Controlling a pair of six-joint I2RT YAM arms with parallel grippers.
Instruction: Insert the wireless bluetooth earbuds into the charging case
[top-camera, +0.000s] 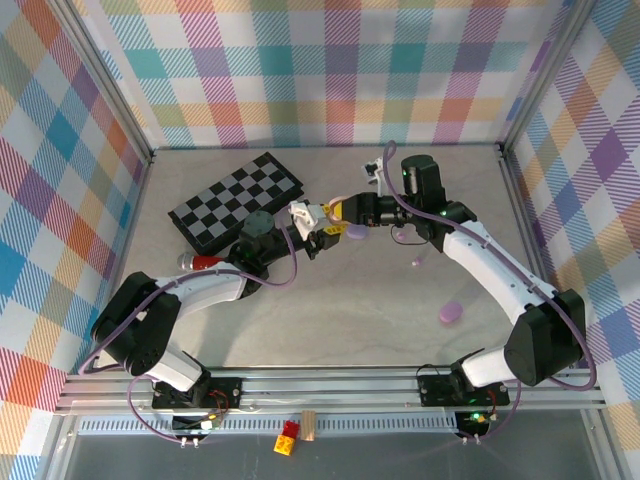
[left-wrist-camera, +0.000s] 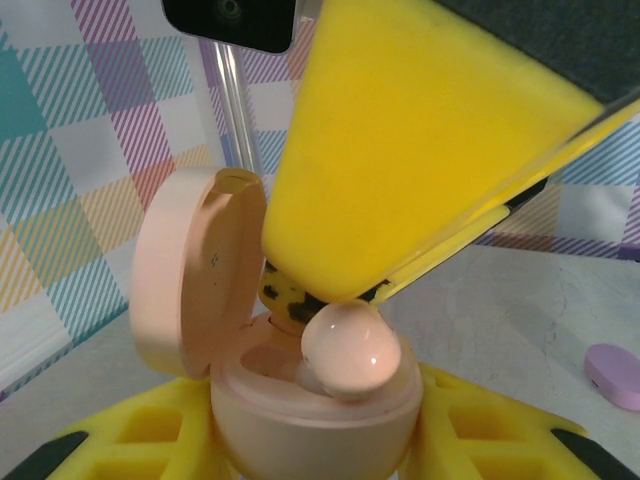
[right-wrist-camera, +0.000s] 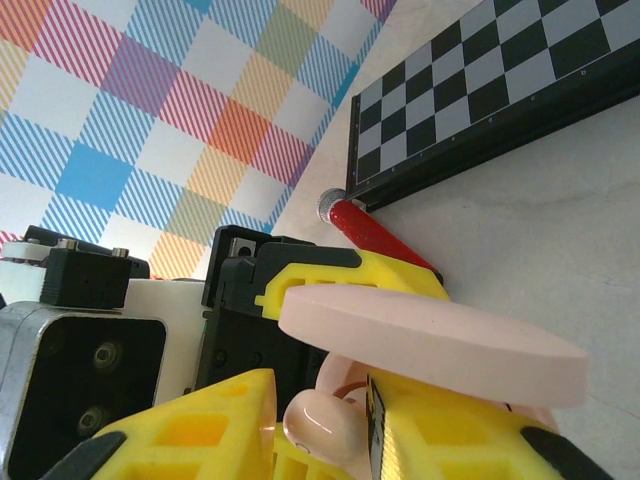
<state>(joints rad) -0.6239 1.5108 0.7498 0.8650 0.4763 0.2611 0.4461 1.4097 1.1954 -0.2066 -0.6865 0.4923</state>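
Earbud (left-wrist-camera: 350, 350), pink, lodged partly in open case (left-wrist-camera: 195, 285) clamped by left gripper (left-wrist-camera: 310, 450); right gripper (right-wrist-camera: 320, 450) around it, hold unclear; seating appears unfinished.

Charging case (left-wrist-camera: 300, 400): smooth matt pink plastic. Earbud (left-wrist-camera: 350, 350): glossy pink plastic, bright highlight on it. My left pincer (left-wrist-camera: 315, 450) and right pincer (right-wrist-camera: 320, 430): matt yellow plastic fingers, slightly grainy. Bench (top-camera: 330, 310): pale stone-look top, matt. Chessboard (top-camera: 235, 200): smooth, faint sheen. Frame rails (top-camera: 330, 385): brushed metal. Red stick (right-wrist-camera: 375, 232): glossy, with a metal-looking cap.
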